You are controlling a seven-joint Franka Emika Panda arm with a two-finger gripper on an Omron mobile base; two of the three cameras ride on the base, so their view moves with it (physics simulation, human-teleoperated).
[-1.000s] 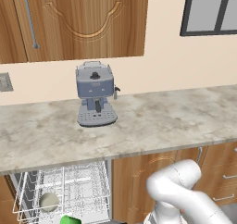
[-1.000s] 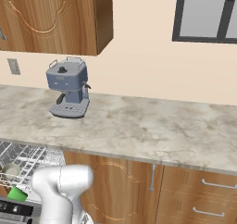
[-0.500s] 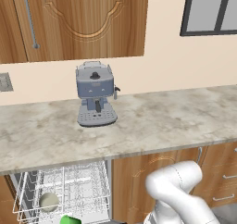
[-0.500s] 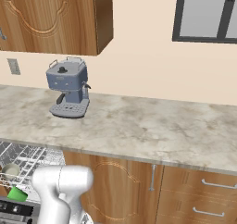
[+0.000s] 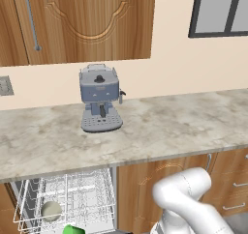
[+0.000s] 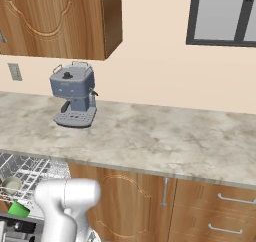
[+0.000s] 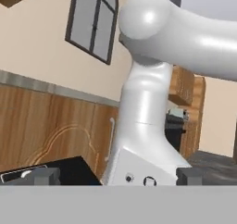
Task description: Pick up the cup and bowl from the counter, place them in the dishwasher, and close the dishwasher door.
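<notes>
The dishwasher (image 5: 99, 182) stands open under the counter (image 5: 169, 126), its white wire rack pulled out. In the rack lie the grey-beige bowl (image 5: 51, 210) and, nearer the front, the green cup (image 5: 72, 229). From the right side the rack (image 6: 35, 168) holds the bowl (image 6: 11, 184) and cup (image 6: 18, 208) at the far left. The dishwasher door is partly in view. My gripper (image 7: 118, 174) is open, fingertips (image 7: 44, 174) wide apart with nothing between them, and it faces back toward my own white body.
A grey-blue coffee machine (image 5: 100, 105) sits on the counter (image 6: 165, 141) near the wall. Wooden cabinet doors (image 5: 145, 189) with drawers (image 6: 220, 213) run to the right of the dishwasher. Wall cabinets hang above and a window (image 6: 222, 13) is at the right.
</notes>
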